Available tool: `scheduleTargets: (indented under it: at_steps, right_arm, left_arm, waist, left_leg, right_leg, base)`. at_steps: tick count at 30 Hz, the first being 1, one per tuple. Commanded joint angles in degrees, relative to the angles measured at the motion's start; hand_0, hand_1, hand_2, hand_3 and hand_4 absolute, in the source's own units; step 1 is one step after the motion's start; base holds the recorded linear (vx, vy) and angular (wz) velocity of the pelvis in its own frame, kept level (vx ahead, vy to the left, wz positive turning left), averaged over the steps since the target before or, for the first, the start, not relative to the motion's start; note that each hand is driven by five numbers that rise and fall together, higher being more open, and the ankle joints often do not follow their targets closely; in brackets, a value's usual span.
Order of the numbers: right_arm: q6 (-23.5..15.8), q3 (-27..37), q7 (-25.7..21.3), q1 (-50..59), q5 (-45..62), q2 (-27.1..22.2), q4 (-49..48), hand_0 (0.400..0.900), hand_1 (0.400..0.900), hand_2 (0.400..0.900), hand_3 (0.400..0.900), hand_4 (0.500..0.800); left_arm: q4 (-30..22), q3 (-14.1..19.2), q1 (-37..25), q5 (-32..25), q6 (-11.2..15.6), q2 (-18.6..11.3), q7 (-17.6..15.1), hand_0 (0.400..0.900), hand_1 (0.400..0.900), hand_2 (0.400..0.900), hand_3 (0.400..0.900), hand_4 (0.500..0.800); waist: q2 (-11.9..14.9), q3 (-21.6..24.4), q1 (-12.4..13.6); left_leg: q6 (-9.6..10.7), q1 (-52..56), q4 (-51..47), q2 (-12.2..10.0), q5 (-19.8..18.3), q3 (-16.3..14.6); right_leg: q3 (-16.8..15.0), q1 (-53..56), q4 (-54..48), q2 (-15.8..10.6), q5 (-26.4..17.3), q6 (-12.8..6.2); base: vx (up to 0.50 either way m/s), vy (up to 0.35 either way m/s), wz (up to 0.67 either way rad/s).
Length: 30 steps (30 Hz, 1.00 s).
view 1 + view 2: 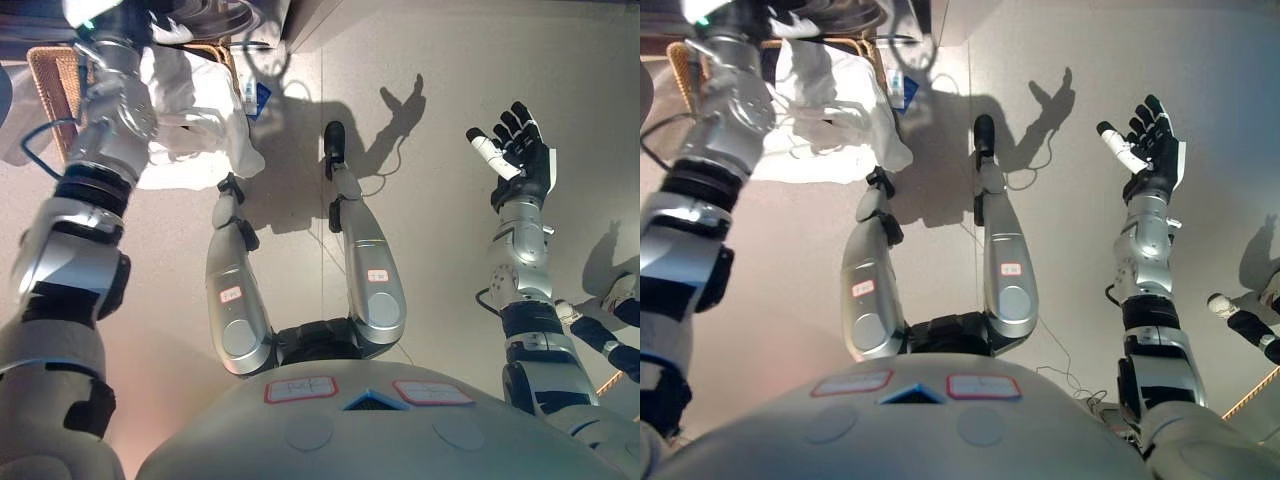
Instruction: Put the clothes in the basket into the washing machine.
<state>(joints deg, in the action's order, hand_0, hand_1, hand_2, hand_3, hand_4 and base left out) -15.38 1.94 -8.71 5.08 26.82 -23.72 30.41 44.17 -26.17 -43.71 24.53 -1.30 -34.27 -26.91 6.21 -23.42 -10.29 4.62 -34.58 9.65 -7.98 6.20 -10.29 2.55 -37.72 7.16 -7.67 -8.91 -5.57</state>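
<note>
Looking down, I see the white crumpled clothes (195,120) heaped over the woven wicker basket (50,75) on the floor, upper left. My left hand (100,20) reaches there; whether its fingers grip, I cannot tell. My right hand (520,155) is raised apart, fingers (485,148) spread, empty.

floor (450,60): we see pale, smooth grey | light: strong, casting dark shadows at upper centre of the frame
</note>
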Motion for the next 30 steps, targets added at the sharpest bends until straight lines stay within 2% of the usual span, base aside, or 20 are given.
scheduleTargets:
  at_steps: [1, 5, 8, 12, 13, 15, 17, 22, 26, 28, 30]
  right_arm:
    - [-4.11, 2.97, -2.49, -6.24, 0.0, -4.93, -2.3, 0.9, 0.9, 0.9, 0.9, 0.8]
    - [-3.87, 2.43, -2.67, -5.89, 0.07, -4.58, -2.22, 0.9, 0.9, 0.9, 0.9, 0.8]
    - [-3.65, 1.75, -2.71, -5.6, 0.37, -4.08, -2.09, 0.9, 0.9, 0.9, 0.9, 0.8]
    - [-3.11, 1.4, -3.16, -5.27, 0.44, -3.56, -1.63, 0.9, 0.9, 0.9, 0.9, 0.8]
    - [-2.95, 1.32, -3.1, -5.25, 0.54, -3.47, -1.59, 0.9, 0.9, 0.9, 0.9, 0.8]
    - [-2.53, 1.24, -3.21, -5.09, 0.66, -2.99, -0.85, 0.9, 0.9, 0.9, 0.9, 0.8]
    - [-2.28, 1.19, -3.16, -4.98, 0.88, -2.57, 0.04, 0.9, 0.9, 0.9, 0.9, 0.8]
    - [-1.82, 0.76, -2.59, -4.99, 1.68, -1.31, 3.6, 0.9, 0.9, 0.9, 0.9, 0.8]
    - [-0.88, 0.31, -2.06, -5.23, 2.08, -0.46, 8.56, 0.9, 0.9, 0.9, 0.9, 0.8]
    - [-0.22, 0.23, -1.67, -5.65, 2.35, -0.1, 11.52, 0.9, 0.9, 0.9, 0.9, 0.8]
    - [0.69, -0.01, -0.99, -5.52, 2.27, 0.3, 15.28, 0.9, 0.9, 0.9, 0.9, 0.8]
  left_arm:
    - [-3.69, 0.11, 2.89, 1.77, 4.76, 3.64, -1.86, 0.9, 0.9, 0.9, 0.9, 0.8]
    - [-2.35, 0.58, 6.42, -2.0, 6.07, 6.45, -0.48, 0.9, 0.9, 0.9, 0.9, 0.8]
    - [1.71, 1.31, 9.1, -6.16, 6.81, 9.13, 0.12, 0.9, 0.9, 0.9, 0.9, 0.8]
    - [4.71, 2.76, 12.6, -12.96, 7.98, 12.08, 2.11, 0.9, 0.9, 0.9, 0.9, 0.8]
    - [4.91, 4.06, 14.1, -16.44, 8.42, 12.99, 3.4, 0.9, 0.9, 0.9, 0.9, 0.8]
    - [4.65, 4.3, 16.03, -18.9, 9.33, 13.62, 4.48, 0.9, 0.9, 0.9, 0.9, 0.8]
    - [4.98, 5.93, 18.96, -24.2, 10.56, 14.66, 6.24, 0.9, 0.9, 0.9, 0.9, 0.8]
    - [3.12, 7.83, 25.24, -30.98, 12.82, 15.18, 7.7, 0.9, 0.9, 0.9, 0.9, 0.8]
    - [4.12, 8.41, 29.64, -32.85, 12.98, 15.74, 10.05, 0.9, 0.9, 0.9, 0.9, 0.8]
    - [4.28, 9.34, 32.19, -36.16, 13.32, 16.17, 12.0, 0.9, 0.9, 0.9, 0.9, 0.8]
    - [7.06, 10.26, 33.99, -39.53, 13.17, 17.25, 14.31, 0.9, 0.9, 0.9, 0.9, 0.8]
  waist:
    - [-3.94, 7.62, -1.13]
    - [-4.16, 7.27, -0.62]
    - [-4.2, 7.08, -0.38]
    - [-4.31, 6.82, -0.17]
    - [-4.42, 6.77, 0.01]
    - [-4.59, 6.78, 0.29]
    - [-4.81, 6.8, 0.66]
    - [-5.15, 7.24, 2.03]
    - [-5.57, 8.36, 3.42]
    - [-6.01, 9.35, 4.1]
    - [-6.32, 10.22, 4.74]
  left_leg:
    - [1.37, -3.16, 3.06, -2.13, -2.36, 7.43]
    - [1.29, -2.66, 2.73, -2.15, -2.12, 7.58]
    - [1.18, -2.44, 2.81, -2.11, -1.98, 7.61]
    - [1.09, -2.25, 2.86, -2.0, -1.7, 7.77]
    - [1.09, -2.06, 2.74, -1.97, -1.56, 7.78]
    - [1.14, -1.46, 2.55, -1.95, -1.36, 7.79]
    - [1.17, -0.41, 2.0, -1.78, -1.09, 7.74]
    - [1.37, 3.27, -0.04, -1.8, -0.37, 7.81]
    - [1.68, 7.96, -2.76, -1.63, 0.41, 7.71]
    - [1.85, 10.66, -4.75, -1.45, 1.08, 7.82]
    - [2.19, 13.72, -6.53, -1.37, 1.43, 7.7]
  right_leg:
    - [4.21, -0.04, 5.85, 0.19, 5.94, -1.31]
    - [4.38, 0.18, 6.28, 0.21, 6.16, -1.14]
    - [4.42, 0.24, 6.71, 0.22, 6.31, -0.95]
    - [4.65, 0.46, 6.96, 0.18, 6.33, -0.76]
    - [4.75, 0.63, 6.96, 0.18, 6.34, -0.74]
    - [4.9, 1.25, 6.98, 0.15, 6.39, -0.7]
    - [5.11, 2.35, 6.82, 0.19, 6.42, -0.66]
    - [5.83, 5.87, 6.03, -0.07, 6.48, -0.73]
    - [6.57, 10.8, 4.02, -0.22, 6.34, -1.02]
    - [7.26, 13.69, 2.48, -0.32, 6.06, -1.21]
    - [7.86, 16.98, 0.98, -0.44, 5.97, -1.48]
  base:
    - [-0.01, -0.019, 0.04]
    - [-0.01, -0.014, 0.03]
    - [-0.01, -0.011, 0.02]
    - [-0.01, -0.012, 0.04]
    - [-0.01, -0.013, 0.07]
    - [0.0, -0.015, 0.07]
    - [0.0, -0.007, 0.06]
    - [0.03, -0.008, 0.09]
    - [0.07, -0.003, 0.13]
    - [0.1, 0.007, 0.17]
    - [0.11, 0.011, 0.14]
